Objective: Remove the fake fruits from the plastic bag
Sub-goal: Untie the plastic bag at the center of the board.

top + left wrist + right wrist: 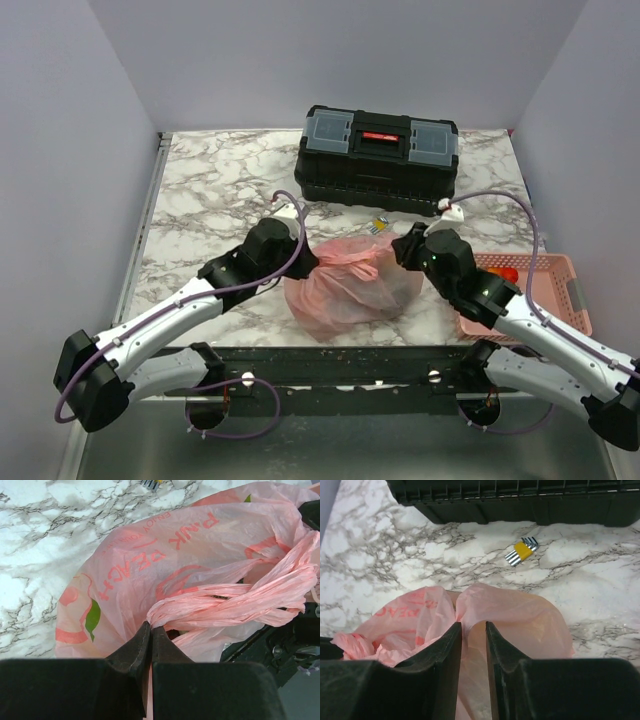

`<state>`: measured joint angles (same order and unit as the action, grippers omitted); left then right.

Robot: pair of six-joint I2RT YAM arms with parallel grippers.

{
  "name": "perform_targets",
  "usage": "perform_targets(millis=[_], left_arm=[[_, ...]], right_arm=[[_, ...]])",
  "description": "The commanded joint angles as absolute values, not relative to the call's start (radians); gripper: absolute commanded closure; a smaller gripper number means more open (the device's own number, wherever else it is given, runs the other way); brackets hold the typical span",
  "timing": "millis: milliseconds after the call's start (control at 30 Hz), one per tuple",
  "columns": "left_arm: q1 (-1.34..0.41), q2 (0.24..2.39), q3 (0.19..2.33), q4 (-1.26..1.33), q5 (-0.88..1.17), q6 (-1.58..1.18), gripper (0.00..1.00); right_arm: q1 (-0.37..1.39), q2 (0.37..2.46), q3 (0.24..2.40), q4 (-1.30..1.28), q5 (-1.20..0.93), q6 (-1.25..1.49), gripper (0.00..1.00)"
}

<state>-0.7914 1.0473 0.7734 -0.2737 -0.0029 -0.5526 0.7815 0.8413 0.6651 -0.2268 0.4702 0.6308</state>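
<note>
The pink plastic bag [350,282] lies crumpled at the table's near middle, between my two grippers. My left gripper [150,626] is shut on the bag's twisted handle [235,597] at the bag's left side. My right gripper [473,625] is at the bag's right top, its jaws a narrow gap apart with a fold of the bag's film [520,615] between them. The fruits inside the bag are hidden by the film. A red and orange fruit [506,272] lies in the pink basket [560,300].
A black toolbox [378,155] stands behind the bag and fills the top of the right wrist view [520,500]. A yellow hex key set [521,551] lies on the marble between the toolbox and the bag. The basket sits at the right edge.
</note>
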Motion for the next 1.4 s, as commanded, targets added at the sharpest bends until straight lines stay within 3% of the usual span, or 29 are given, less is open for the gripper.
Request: perform_targets(millis=[0,100,267,433,800,1000,1367], left_arm=[[-0.774,1.045,0.800,-0.226,0.089,-0.569,1.00],[-0.767,1.042,0.810,-0.226,0.113,-0.572,1.00],[-0.759,1.040,0.825,-0.231,0.152,-0.577,1.00],[-0.756,1.037,0.836,-0.223,0.195,-0.577,1.00],[-0.755,1.056,0.854,-0.245,0.247,-0.576,1.00],[-0.753,1.050,0.871,-0.273,0.234,-0.554,1.00],[-0.735,1.026,0.888,-0.308,0.190,-0.541,1.00]], right_arm=[[0.779,0.888,0.771,-0.312,0.393,0.460,0.68],[0.779,0.907,0.839,-0.352,0.295,0.364,0.56],[0.779,0.940,0.946,-0.380,0.109,0.272,0.26],[0.791,0.975,0.960,-0.322,-0.145,0.196,0.16],[0.815,1.135,1.015,-0.316,-0.290,0.042,0.20],[0.848,1.122,0.980,-0.337,-0.157,0.075,0.22],[0.848,1.124,0.968,-0.337,-0.005,0.108,0.43]])
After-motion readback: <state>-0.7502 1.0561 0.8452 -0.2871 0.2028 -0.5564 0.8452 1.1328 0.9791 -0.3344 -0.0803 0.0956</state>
